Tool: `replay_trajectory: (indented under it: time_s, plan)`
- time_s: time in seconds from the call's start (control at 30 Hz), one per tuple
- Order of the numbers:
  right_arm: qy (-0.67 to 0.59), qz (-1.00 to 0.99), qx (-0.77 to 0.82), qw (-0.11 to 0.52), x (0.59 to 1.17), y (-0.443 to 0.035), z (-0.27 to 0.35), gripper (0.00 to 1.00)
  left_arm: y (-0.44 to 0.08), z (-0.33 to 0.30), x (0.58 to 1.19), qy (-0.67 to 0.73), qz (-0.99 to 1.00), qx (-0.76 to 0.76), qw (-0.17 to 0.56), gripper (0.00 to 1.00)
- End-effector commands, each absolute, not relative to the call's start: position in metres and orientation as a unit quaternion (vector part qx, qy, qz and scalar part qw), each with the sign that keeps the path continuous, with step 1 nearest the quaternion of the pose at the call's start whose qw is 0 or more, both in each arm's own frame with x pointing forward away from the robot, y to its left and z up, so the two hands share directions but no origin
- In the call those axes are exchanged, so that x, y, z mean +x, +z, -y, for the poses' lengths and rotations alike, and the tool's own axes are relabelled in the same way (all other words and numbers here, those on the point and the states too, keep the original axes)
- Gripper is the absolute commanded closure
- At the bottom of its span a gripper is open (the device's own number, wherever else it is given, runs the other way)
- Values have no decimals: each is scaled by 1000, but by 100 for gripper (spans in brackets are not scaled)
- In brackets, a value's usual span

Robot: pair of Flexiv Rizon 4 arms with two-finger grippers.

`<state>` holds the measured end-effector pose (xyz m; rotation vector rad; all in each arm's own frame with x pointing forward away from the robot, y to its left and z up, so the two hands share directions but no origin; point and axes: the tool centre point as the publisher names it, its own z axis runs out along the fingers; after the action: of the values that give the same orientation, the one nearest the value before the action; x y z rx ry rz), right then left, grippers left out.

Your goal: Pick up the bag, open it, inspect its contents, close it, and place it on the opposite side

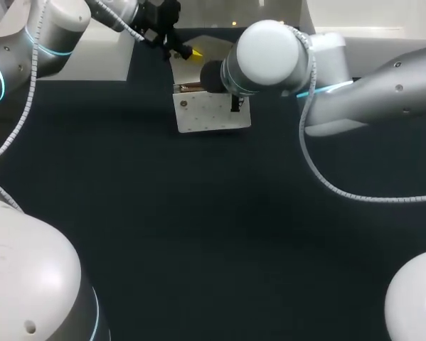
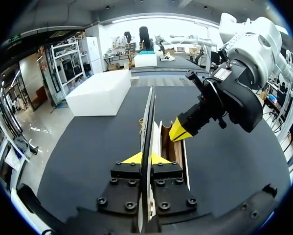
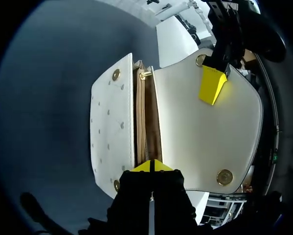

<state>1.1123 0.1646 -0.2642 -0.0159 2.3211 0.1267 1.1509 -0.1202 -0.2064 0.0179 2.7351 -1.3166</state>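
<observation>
Bag [image 1: 207, 114] open, flap [image 3: 195, 142] gripped in left jaws

I work in a robotics lab, a test cell rather than a home or shop. My left arm [image 1: 28, 42] and right arm [image 1: 383, 92], white-shelled with glowing blue rings and looped cables [image 1: 319, 170], reach over a wide, dark matte desk [image 1: 198, 234]. Bolted black mounts carry my yellow-tipped fingers [image 2: 130, 158], and a plain white block [image 2: 102, 93] sits far left on the desk.
</observation>
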Motion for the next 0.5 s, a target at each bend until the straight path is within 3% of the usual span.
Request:
replay_trajectory:
  time_s: [0.03, 0.5]
  plan:
    - [47, -916, -6, 399, 1116, -264, -164, 100, -203, 120, 1149, -435, -899, 9, 54, 100]
    - [44, -912, -8, 408, 1125, -261, -166, 100, -201, 121, 1145, -434, -899, 15, 58, 100]
